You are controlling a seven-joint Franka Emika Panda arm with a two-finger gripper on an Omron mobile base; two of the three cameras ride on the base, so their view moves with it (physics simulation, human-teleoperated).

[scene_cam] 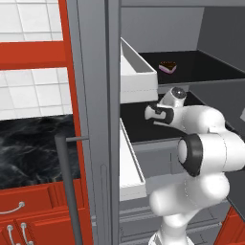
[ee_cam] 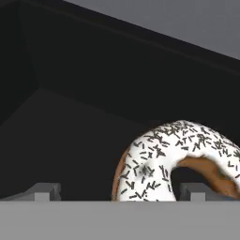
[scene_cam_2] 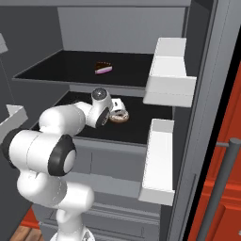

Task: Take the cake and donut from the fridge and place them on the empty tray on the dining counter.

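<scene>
The grey fridge (scene_cam: 95,95) stands open with black shelves. A small cake (scene_cam: 167,66) with a dark top and a pink side sits on the upper shelf (scene_cam_2: 103,68). On the shelf below lies the donut (scene_cam_2: 118,116), tan with white speckled icing. My gripper (scene_cam_2: 116,107) reaches onto that lower shelf and hangs just above the donut. In the hand view the donut (ee_cam: 173,159) lies between my open fingertips (ee_cam: 44,192), nearer the right one, and my gripper (ee_cam: 121,192) is not closed on it. From the left, my gripper (scene_cam: 154,113) shows in front of the arm. The tray and the dining counter are out of view.
White door bins (scene_cam: 136,72) hang on the open left door, and more bins (scene_cam_2: 169,70) on the right door, narrowing the opening. Long bar handles (scene_cam: 69,186) stick out. Red cabinets (scene_cam: 33,210) with a black marbled worktop (scene_cam: 33,148) stand left of the fridge.
</scene>
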